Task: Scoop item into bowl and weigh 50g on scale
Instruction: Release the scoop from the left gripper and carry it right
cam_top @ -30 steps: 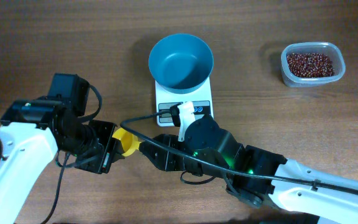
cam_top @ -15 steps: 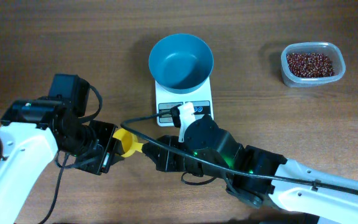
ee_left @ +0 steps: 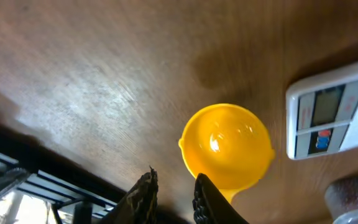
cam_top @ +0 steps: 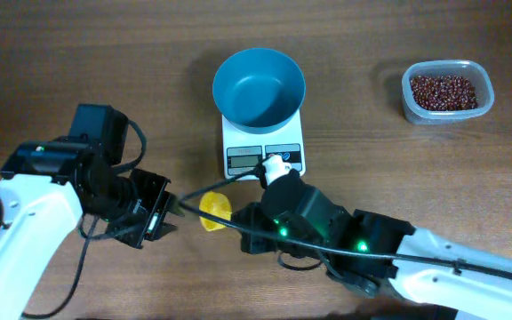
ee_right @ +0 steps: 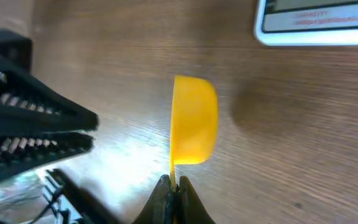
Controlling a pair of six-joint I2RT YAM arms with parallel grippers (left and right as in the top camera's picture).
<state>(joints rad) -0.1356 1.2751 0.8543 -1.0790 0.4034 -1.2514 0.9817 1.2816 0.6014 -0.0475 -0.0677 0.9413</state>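
Note:
The teal bowl (cam_top: 238,98) stands empty on the white scale (cam_top: 262,156). The reddish-brown beans (cam_top: 445,91) lie in a clear tub at the far right. My right gripper (cam_top: 240,218) is shut on the thin handle of a yellow scoop (cam_top: 213,211), which it holds above the table in front of the scale. The right wrist view shows the scoop (ee_right: 194,127) on its side, with the jaws (ee_right: 173,186) clamped on the handle. My left gripper (cam_top: 171,213) is open and empty just left of the scoop. Its wrist view shows the fingers (ee_left: 173,190) just short of the empty scoop (ee_left: 229,146).
The clear rounded tub (cam_top: 412,102) stands right of the scale, apart from it. The scale also shows in the left wrist view (ee_left: 334,115) and the right wrist view (ee_right: 319,25). Black cables hang around both arms. The table is bare brown wood.
My left gripper has let go of the scoop's cup and opened. My right gripper has pulled the scoop a little to the right, away from the left fingers.

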